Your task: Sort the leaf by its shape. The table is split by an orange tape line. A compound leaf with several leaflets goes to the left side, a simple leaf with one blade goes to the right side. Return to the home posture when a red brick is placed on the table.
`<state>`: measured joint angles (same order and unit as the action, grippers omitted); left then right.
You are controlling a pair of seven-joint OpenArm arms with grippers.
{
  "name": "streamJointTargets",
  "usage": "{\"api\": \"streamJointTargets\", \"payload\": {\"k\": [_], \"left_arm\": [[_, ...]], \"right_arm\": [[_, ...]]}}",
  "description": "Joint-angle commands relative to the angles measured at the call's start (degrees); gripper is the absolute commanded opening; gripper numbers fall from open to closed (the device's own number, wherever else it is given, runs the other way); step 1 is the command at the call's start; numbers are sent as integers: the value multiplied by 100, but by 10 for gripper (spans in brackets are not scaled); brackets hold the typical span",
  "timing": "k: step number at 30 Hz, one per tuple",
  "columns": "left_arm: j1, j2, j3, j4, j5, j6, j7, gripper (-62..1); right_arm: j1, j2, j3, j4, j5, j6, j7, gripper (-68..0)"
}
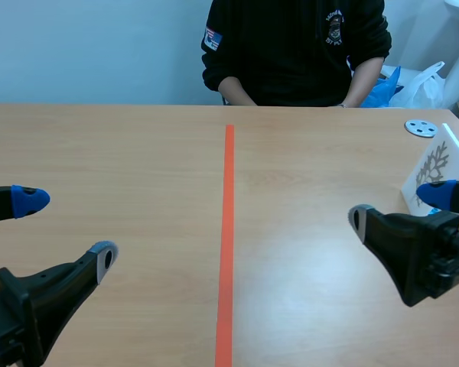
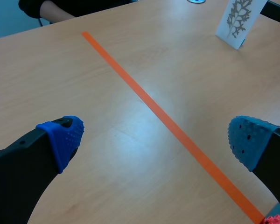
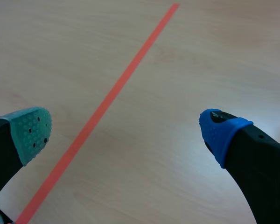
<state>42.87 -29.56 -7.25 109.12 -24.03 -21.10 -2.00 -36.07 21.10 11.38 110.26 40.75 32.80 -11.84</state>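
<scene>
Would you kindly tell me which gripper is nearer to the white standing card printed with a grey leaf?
Right. The right gripper sits beside the white card, on its side of the orange tape line; the left gripper is far across that line.

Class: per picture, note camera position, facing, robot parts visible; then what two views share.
Scene: between the arms, facing a person across the table; left gripper, right gripper show.
Left wrist: above its open fingers, facing tape line and leaf card.
Right wrist: above its open fingers, facing tape line.
Shared: tape line, all; leaf card, scene and left wrist.
</scene>
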Motion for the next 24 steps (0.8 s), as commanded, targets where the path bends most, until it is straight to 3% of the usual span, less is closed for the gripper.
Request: {"api": "streamJointTargets", "payload": {"k": [1,4,24], "left_arm": [[-22,0,24,129,-39,-7,-103,14],[-22,0,24,129,-39,-7,-101,14],[-20,0,24,129,-39,-7,-46,14]], "right_arm": [[70,15,-79,7,-44,-20,151,4],[70,15,-245,7,-205,-46,216,4],[70,17,-271,7,-221,-83,319,4]]}}
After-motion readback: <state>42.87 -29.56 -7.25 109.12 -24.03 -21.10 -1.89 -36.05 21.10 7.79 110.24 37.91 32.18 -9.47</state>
